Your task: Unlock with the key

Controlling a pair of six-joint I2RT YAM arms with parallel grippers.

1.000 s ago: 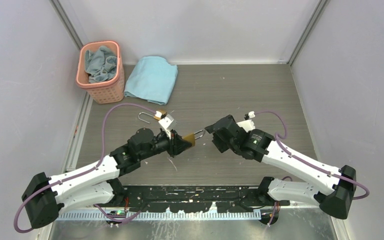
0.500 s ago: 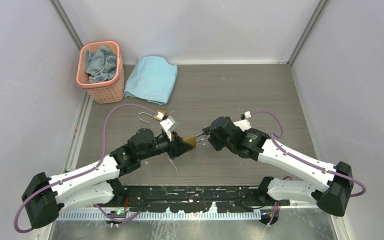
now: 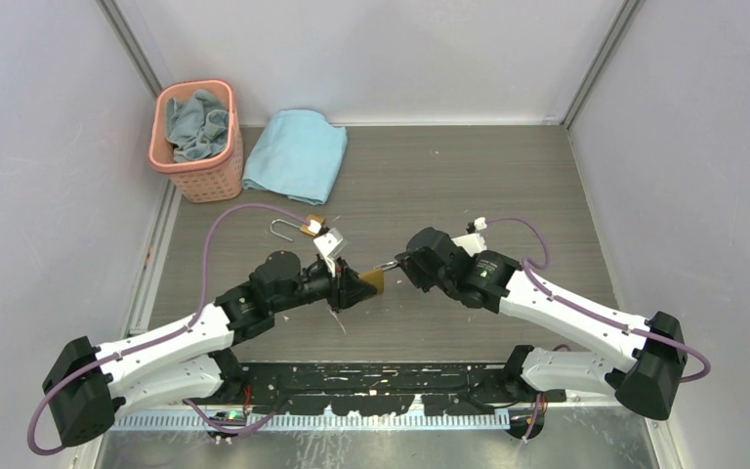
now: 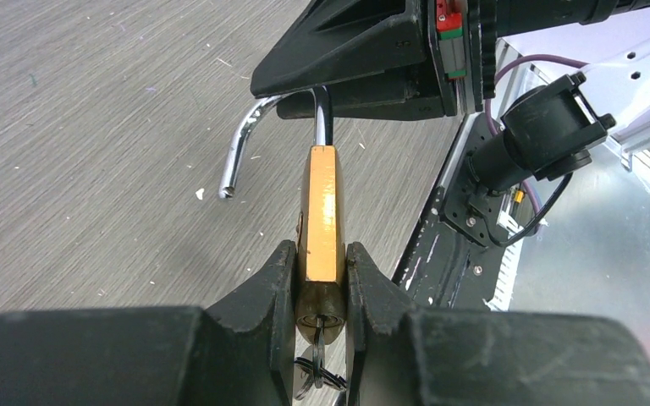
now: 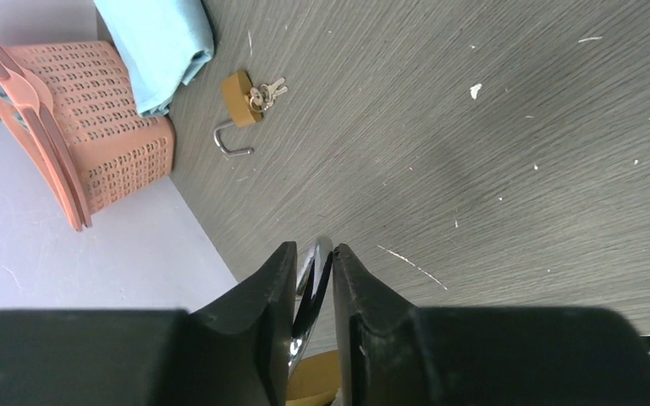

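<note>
Brass padlock (image 4: 322, 211) tight in left gripper (image 4: 322, 264); right gripper (image 5: 313, 272) nearer than before, pinched on shackle (image 4: 243, 148) (sprung open).

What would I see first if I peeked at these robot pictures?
In the middle, two black grippers share one small brass padlock: the left gripper pinches its gold body and the right gripper clamps its silver shackle. Behind them lies a second brass padlock with keys, and in the far left corner sit a pink plastic basket and a folded light-blue towel.
</note>
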